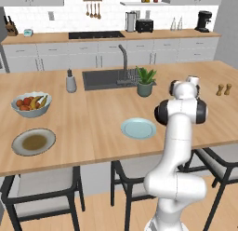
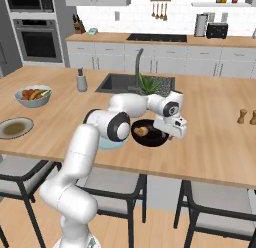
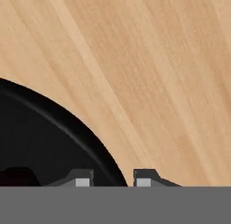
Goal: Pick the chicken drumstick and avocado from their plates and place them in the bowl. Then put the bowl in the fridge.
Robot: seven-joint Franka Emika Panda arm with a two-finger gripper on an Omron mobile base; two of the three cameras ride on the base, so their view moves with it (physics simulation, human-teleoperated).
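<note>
The black bowl (image 2: 150, 138) sits on the wooden island near its front edge, and the golden-brown chicken drumstick (image 2: 141, 130) lies inside it. My gripper (image 2: 170, 136) points down at the bowl's right rim. In the hand view the gripper (image 3: 113, 180) has one fingertip inside the bowl (image 3: 40, 142) and one outside, closed in on the rim. A dark lump at the bowl's floor looks like the avocado (image 3: 16, 177). The light-blue plate (image 1: 138, 128) and the grey plate with a brown centre (image 1: 33, 141) hold nothing. A grey strip at the far left looks like the fridge (image 2: 4, 37).
A pale fruit bowl (image 1: 31, 104) stands at the island's left. The sink (image 1: 109, 78), a potted plant (image 1: 145, 81) and a soap dispenser (image 1: 70, 81) sit further back. Two wooden shakers (image 2: 247, 116) stand to the right. Stools line the near edge. The black oven (image 2: 37, 39) is at the back left.
</note>
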